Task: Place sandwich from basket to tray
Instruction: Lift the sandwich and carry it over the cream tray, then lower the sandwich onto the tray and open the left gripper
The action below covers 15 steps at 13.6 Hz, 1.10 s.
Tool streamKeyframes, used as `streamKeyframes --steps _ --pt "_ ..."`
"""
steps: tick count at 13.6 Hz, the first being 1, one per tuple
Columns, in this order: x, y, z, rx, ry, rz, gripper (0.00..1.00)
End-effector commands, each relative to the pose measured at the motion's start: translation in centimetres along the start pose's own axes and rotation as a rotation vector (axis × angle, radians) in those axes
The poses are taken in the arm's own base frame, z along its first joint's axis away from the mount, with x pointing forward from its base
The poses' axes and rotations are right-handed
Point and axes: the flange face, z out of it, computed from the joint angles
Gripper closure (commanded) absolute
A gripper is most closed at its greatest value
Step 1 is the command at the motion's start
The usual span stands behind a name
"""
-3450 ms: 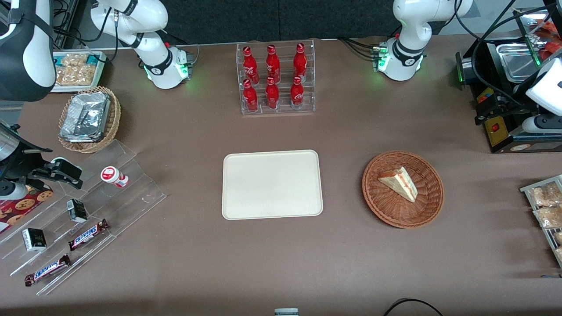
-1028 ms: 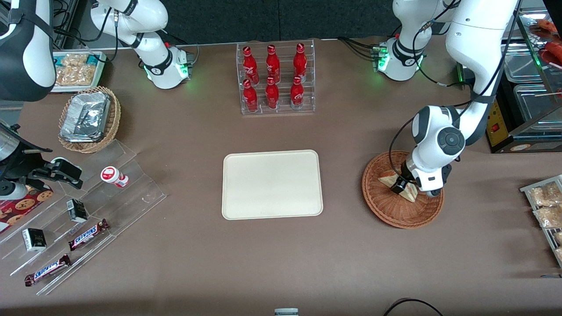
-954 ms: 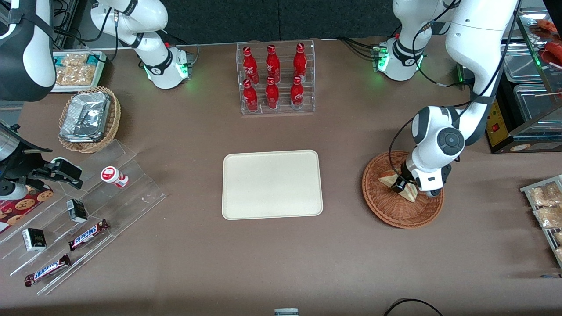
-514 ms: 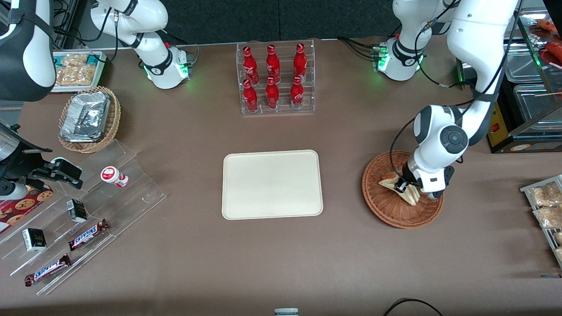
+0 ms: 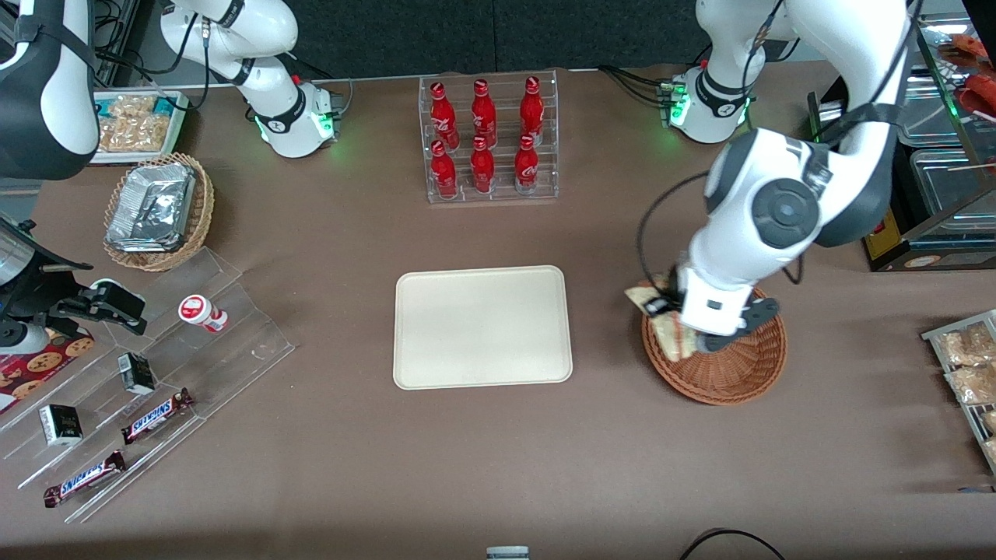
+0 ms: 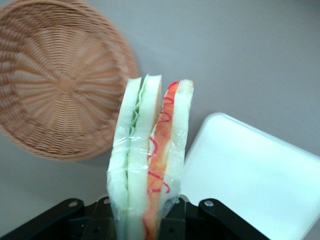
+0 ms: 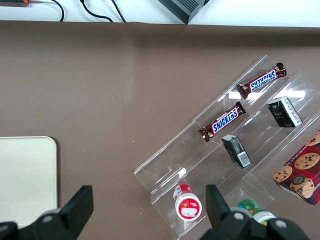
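Whereas half a second ago the wedge was lying in the basket (image 5: 720,365) under the lowered arm, the gripper (image 5: 661,305) is now carrying the sandwich (image 6: 150,160) clear of the wicker, its fingers clamping the wedge's lower end. The lift is therefore complete, and the transfer toward the tray (image 5: 482,327) is judged to be beginning; the load is hanging above the basket's rim on the side facing the tray, with bare tablecloth between the two. Seen from the wrist, the wedge is standing upright in clear film, two pale bread slices enclosing green leaf, with orange and red filling along one edge. The basket is now holding nothing.
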Motion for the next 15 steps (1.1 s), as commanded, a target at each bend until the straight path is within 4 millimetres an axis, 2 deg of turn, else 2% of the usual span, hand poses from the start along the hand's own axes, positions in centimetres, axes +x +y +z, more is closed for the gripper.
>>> streamKeyframes --steps 1,4,6,8,11,15 --pt "-2.8 7.5 5.4 0.022 -0.053 0.139 1.0" --pt "-8.2 14.5 10.7 0.03 -0.078 0.244 1.0" --pt "-10.5 17.4 13.4 0.025 -0.083 0.254 1.0" --pt "-12.4 19.2 16.0 -0.001 -0.07 0.265 0.99" --pt "-15.0 20.7 21.2 0.029 -0.012 0.337 0.97" --pt "-15.0 21.2 25.8 0.004 0.003 0.315 0.97"
